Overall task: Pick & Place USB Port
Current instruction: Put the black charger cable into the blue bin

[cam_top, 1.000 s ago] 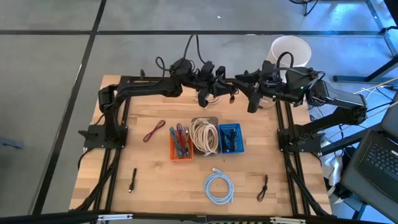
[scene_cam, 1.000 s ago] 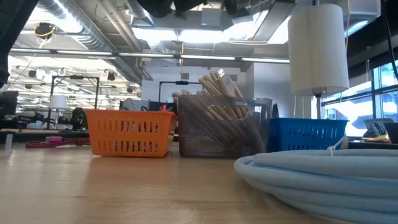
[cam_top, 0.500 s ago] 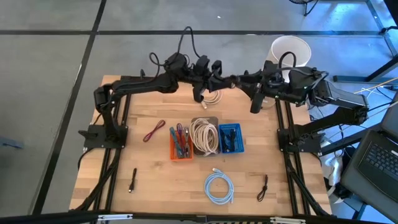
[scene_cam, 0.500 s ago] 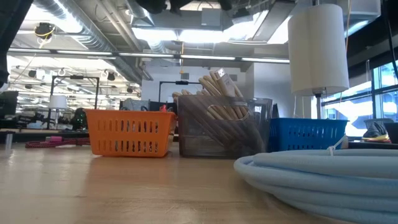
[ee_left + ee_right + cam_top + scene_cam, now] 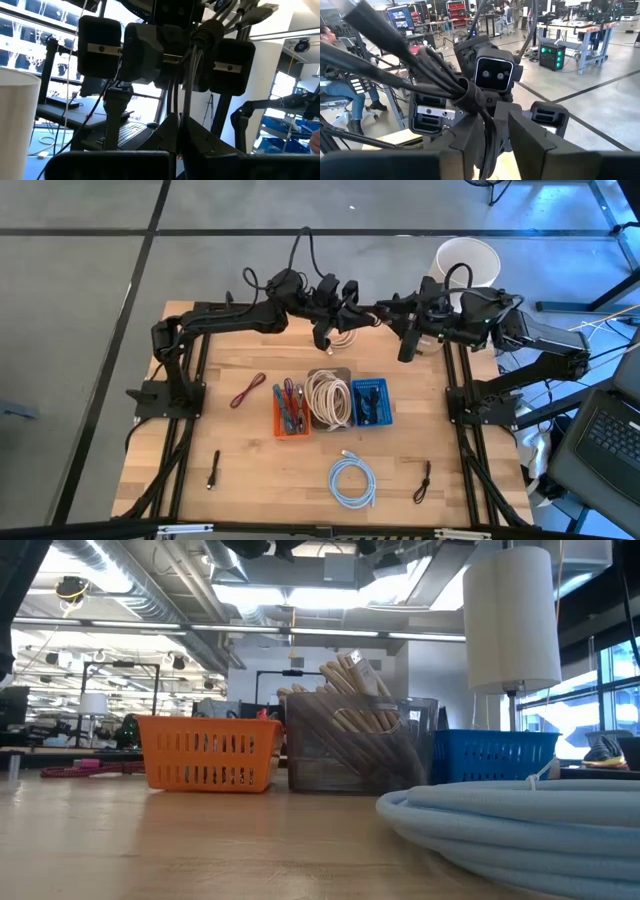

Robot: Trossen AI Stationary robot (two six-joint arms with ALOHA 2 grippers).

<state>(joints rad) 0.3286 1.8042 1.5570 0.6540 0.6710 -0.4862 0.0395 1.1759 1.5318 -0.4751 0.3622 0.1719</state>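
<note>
Both grippers meet high over the table's far middle. A black USB cable bundle (image 5: 468, 93) hangs between them; its silver plug ends (image 5: 266, 8) fan out past the right wrist. My left gripper (image 5: 347, 317) comes from the table's left and my right gripper (image 5: 392, 317) from the right, fingertips facing. My left is shut on the bundle; my right is still closing. In the left wrist view the strands (image 5: 189, 75) run down between my left gripper's fingers (image 5: 176, 131). A whitish cable coil (image 5: 343, 336) lies on the table below them. My left gripper pinches the black bundle's strands (image 5: 181, 112) between its two fingers, coming level from the table's left; the bundle is lifted clear of the table. My right gripper is closing on the bundle just below its knot (image 5: 481, 120) between its two fingers (image 5: 466, 140), level from the table's right; the strands fan out beyond.
Mid-table stand an orange basket (image 5: 291, 410), a clear bin of beige cables (image 5: 328, 396) and a blue basket (image 5: 370, 403). A red cable (image 5: 247, 390), a light blue coil (image 5: 352, 481) and two short black cables (image 5: 213, 471) (image 5: 424, 480) lie around. A white cylinder (image 5: 467, 260) stands far right.
My left arm's elbow and wrist have drifted slightly toward the table's left and far edge, then partly back. Both grippers stay together at the bundle above the far middle.
</note>
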